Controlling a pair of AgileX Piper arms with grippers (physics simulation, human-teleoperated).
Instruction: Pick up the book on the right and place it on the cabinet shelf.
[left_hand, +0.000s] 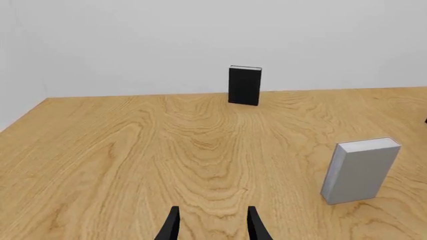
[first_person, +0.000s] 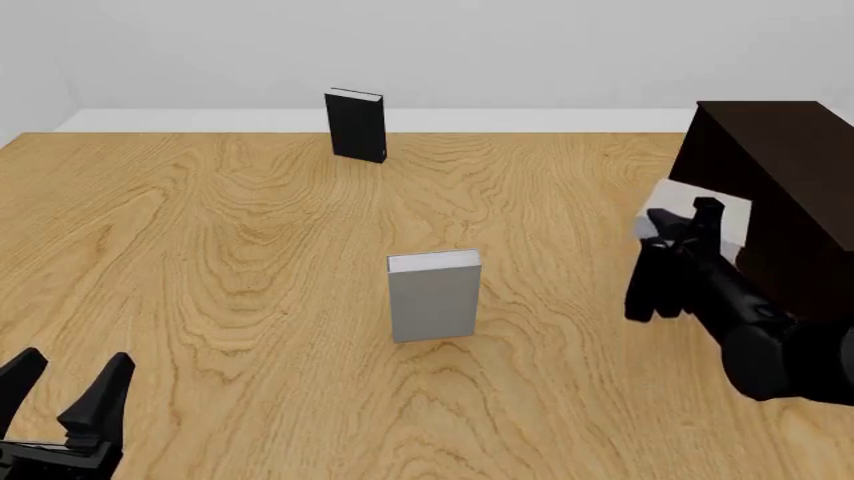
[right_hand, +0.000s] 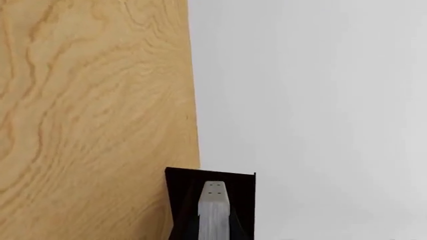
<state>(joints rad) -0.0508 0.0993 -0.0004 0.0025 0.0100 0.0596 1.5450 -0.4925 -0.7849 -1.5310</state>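
We have the book (first_person: 694, 208) in our right gripper (first_person: 678, 232), lifted off the desk (first_person: 240, 260) and turned on its side near the desk's right edge. In the front view its pale end pokes into the open face of the cabinet (first_person: 787, 170), the big dark box at the right edge. The right wrist view shows the grey book (right_hand: 214, 210) as a narrow strip between the finger pads, with the dark cabinet (right_hand: 180, 200) framing it. So the jaws are narrowed to the book's thickness and clamped on its covers. We judge the sideways hold is there so the book can slide in flat over the cabinet shelf, though the shelf itself is hidden behind the book and arm and we cannot say whether the book rests on it yet.

The twin grey book (first_person: 434, 296) stands upright near the middle of the desk, and the black book (first_person: 356, 124) stands upright at the far edge. Both are well apart from our right arm, so neither should be disturbed.

Our left gripper (first_person: 64, 392) waits at the near left corner, jaws spread wide and holding nothing; its wrist view shows the two fingertips (left_hand: 172, 225) apart over bare wood. It is parked there, we judge, to keep clear.

What remains is pushing the book further in, then letting go.
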